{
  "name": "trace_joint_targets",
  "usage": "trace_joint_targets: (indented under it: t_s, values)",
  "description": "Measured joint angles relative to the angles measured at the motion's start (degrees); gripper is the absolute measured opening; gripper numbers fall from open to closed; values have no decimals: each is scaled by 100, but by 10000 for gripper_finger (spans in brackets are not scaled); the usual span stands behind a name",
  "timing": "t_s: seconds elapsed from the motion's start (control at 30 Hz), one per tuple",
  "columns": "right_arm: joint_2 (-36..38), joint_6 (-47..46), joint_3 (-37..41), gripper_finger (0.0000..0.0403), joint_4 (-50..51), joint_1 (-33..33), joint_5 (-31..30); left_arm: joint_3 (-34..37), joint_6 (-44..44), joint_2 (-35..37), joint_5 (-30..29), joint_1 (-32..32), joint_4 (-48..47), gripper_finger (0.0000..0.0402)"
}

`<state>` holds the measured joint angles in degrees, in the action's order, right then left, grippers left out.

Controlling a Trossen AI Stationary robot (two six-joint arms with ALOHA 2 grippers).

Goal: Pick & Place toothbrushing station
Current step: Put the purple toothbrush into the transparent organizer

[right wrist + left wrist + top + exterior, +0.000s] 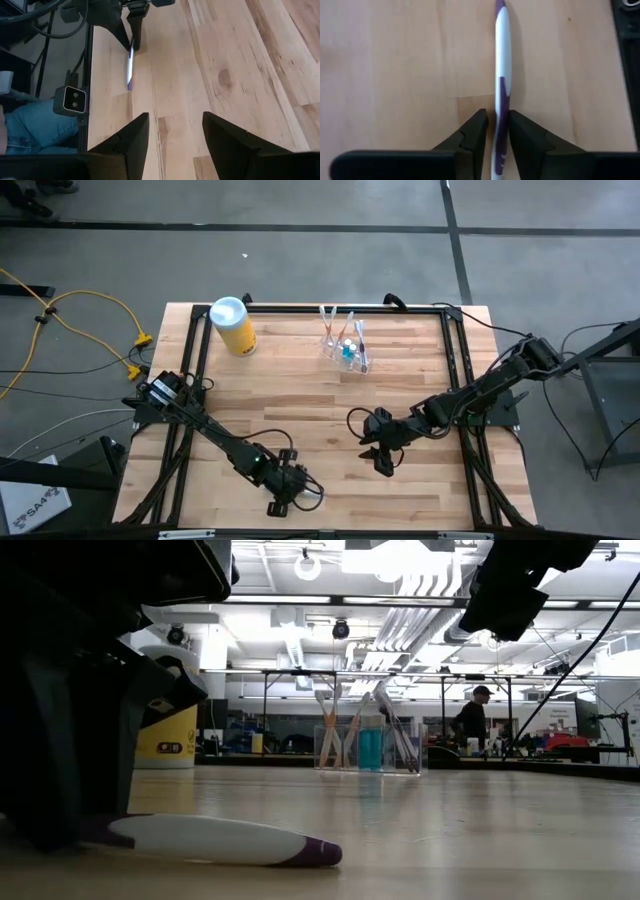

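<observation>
A white and purple toothbrush [502,50] lies flat on the wooden table near its near edge, and it also shows in the low view [220,838]. My left gripper [498,117] stands over it [290,498], closing on its purple part; the end under the gripper is hidden. The toothbrushing station, a clear plastic holder cup [345,345] with several brushes in it, stands upright at the far middle [368,745]. My right gripper [175,122] hangs open above the table's right middle [383,465], holding nothing. My left gripper straddles the toothbrush's handle at its purple stretch [502,107], one finger on each long side. The fingers slant down from above. The toothbrush lies level on the table, its purple-tipped free end [500,4] pointing away from the gripper.
A yellow canister with a pale blue lid [233,327] stands at the far left. A black frame [455,350] runs along the table's edges. Bare wood lies between the two arms and the cup. A person [470,720] stands in the room beyond.
</observation>
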<state>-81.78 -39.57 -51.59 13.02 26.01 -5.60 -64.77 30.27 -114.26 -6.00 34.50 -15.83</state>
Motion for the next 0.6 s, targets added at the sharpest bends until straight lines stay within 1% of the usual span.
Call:
trace_joint_targets:
  t_s: [0.17,0.43,0.6]
  values:
    - [0,-49,0,177,0,16,0,0,17,0,-190,2,-139,52]
    - [0,-138,0,177,-7,25,19,0,-11,2,-219,13,-173,33]
    - [0,-253,0,177,-9,25,21,0,-53,4,-207,41,-191,9]
